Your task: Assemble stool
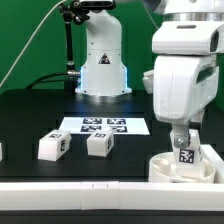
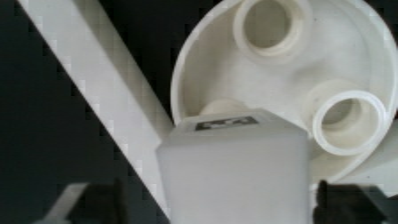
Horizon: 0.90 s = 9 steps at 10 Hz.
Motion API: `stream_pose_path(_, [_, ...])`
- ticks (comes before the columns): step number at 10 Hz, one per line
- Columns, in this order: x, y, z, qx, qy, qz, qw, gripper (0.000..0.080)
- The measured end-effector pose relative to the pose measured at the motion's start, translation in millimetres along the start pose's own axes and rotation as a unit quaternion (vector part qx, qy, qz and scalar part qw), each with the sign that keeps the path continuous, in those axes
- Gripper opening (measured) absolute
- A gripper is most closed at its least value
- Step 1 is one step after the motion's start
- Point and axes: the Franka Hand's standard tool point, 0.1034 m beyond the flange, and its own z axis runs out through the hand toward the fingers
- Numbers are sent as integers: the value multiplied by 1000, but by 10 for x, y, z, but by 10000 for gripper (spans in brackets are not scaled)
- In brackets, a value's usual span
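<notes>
My gripper [image 1: 184, 140] is closing around a white stool leg [image 1: 185, 155] with a black-and-white tag that stands upright over the round white seat [image 1: 160, 167] at the exterior view's lower right. In the wrist view the leg [image 2: 231, 165] sits between my dark fingers [image 2: 84, 200], its tagged end against the seat [image 2: 222, 70] near a raised socket [image 2: 352, 122]; another socket [image 2: 279, 25] is open. I cannot tell how deep the leg sits. Two more tagged legs [image 1: 52, 146] [image 1: 99, 144] lie on the black table.
The marker board [image 1: 104, 125] lies flat behind the loose legs. A long white border rail [image 1: 80, 190] runs along the table's front edge and shows as a diagonal bar in the wrist view [image 2: 98, 90]. The robot base [image 1: 103, 60] stands at the back.
</notes>
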Motion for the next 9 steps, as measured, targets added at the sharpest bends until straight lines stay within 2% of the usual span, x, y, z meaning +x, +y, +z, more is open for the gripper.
stream_pose_path(1, [-5, 4, 0, 0, 0, 1, 1000, 398])
stream_pose_path(2, [-9, 7, 0, 0, 0, 1, 1000, 398])
stream_pose_path(3, [-11, 8, 1, 0, 0, 11, 1000, 335])
stream_pose_path(5, [-22, 14, 3, 1, 1, 36, 999, 335])
stream_pose_path(6, [-39, 22, 8, 3, 3, 99, 995, 335])
stream_pose_path(9, [-3, -5, 15, 18, 14, 308, 951, 337])
